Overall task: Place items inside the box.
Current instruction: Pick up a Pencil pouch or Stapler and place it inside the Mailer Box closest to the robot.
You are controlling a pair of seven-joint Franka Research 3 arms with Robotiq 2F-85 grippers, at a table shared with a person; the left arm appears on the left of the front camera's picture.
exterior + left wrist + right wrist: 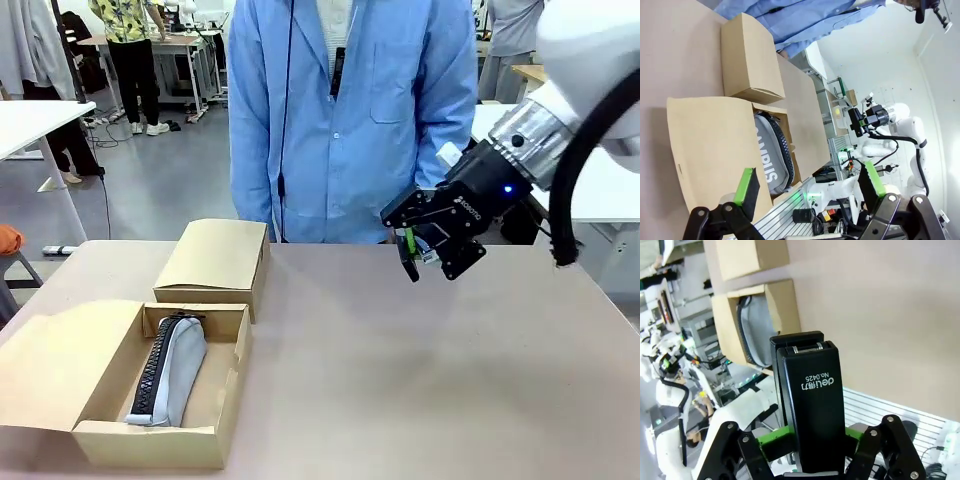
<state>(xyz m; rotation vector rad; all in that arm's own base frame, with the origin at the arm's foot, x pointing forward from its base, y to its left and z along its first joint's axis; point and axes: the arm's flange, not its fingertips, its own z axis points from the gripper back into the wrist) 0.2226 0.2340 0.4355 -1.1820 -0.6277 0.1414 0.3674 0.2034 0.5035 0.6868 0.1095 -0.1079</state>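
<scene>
My right gripper [418,246] hangs above the table's far right, shut on a black stapler [812,405], which stands up between the green pads [774,442] in the right wrist view. At the near left lies the open tan box [228,350], its wide lid flap [55,355] folded out to the left. Inside it rests the navy and pale grey zip pouch [170,368]. The left wrist view looks down on the box [710,145] and the pouch [771,155] between the open left gripper's [807,187] green pads. A person in a blue coat [350,110] stands at the far side.
A smaller closed cardboard box [215,262] sits just behind the open one, touching its far edge. The tan table [420,380] stretches bare across the middle and right. Other tables and people stand far back on the left.
</scene>
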